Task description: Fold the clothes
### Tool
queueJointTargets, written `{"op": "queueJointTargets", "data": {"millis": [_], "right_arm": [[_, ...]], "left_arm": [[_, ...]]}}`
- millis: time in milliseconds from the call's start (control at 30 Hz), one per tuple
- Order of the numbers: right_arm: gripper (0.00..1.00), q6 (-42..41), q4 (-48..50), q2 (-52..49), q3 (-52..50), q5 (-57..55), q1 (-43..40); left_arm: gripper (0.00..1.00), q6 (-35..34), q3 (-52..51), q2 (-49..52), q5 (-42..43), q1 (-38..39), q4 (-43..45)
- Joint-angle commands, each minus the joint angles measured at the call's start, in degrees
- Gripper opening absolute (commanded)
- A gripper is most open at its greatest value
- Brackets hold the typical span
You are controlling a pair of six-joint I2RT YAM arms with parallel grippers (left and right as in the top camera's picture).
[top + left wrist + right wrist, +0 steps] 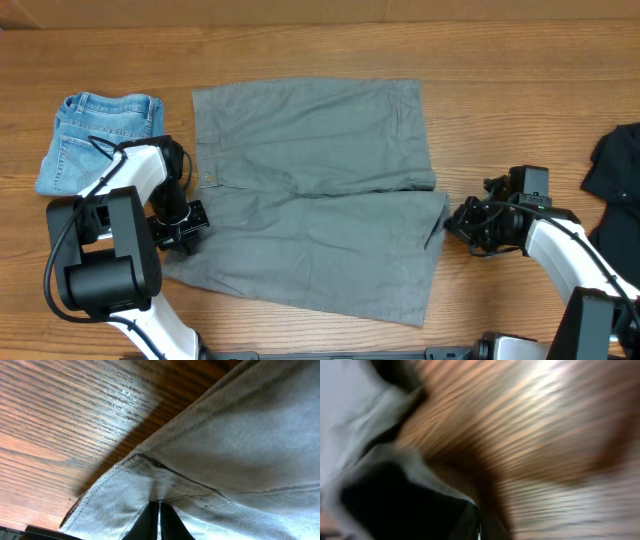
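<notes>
Where the shorts lie: the large plain grey cloth shorts (315, 190) are spread flat in the middle of the brown wooden table (500, 50), with the waistband toward your left arm and the leg hems toward your right.
Handling: judge them light, soft and limp. They will sag between two pinch points, so raise both ends together and keep the cloth taut.
Where to hold: the stitched waistband corner and the near leg's hem corner look like the firmest edges.
Left jaws: clenched on the waistband's near corner. Your wrist view shows the seam gathered right at them.
Right jaws: clenched at the near leg's hem. That wrist view is blurred, but grey cloth bunches around them, so it is probably gripped.
Left arm (135, 170): bent low, wrist turned inward over the corner.
Right arm (555, 235): low, reaching across to the hem.
Neighbours: light-blue denim shorts (100, 140) lie folded behind your left arm and a black garment (615, 170) lies at the right edge, both apart from the grey pair.
</notes>
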State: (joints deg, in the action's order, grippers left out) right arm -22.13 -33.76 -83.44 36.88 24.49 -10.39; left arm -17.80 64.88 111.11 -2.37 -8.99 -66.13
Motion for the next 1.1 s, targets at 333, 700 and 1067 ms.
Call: {"op": "queueJointTargets", "data": {"millis": [333, 700, 1067], "right_arm": [[0.34, 15.13, -8.79, 0.37, 4.17, 15.45, -6.78], [0.41, 16.33, -2.73, -0.68, 0.5, 12.85, 0.22], [0.04, 14.69, -1.03, -3.17, 2.08, 11.8, 1.92]], "left_arm": [[0.1, 1.11, 0.17, 1.16, -2.01, 0.02, 3.89], [0.13, 1.14, 0.17, 1.14, -0.57, 0.02, 4.9], [0.13, 1.57, 0.17, 1.14, -0.57, 0.02, 4.24]]}}
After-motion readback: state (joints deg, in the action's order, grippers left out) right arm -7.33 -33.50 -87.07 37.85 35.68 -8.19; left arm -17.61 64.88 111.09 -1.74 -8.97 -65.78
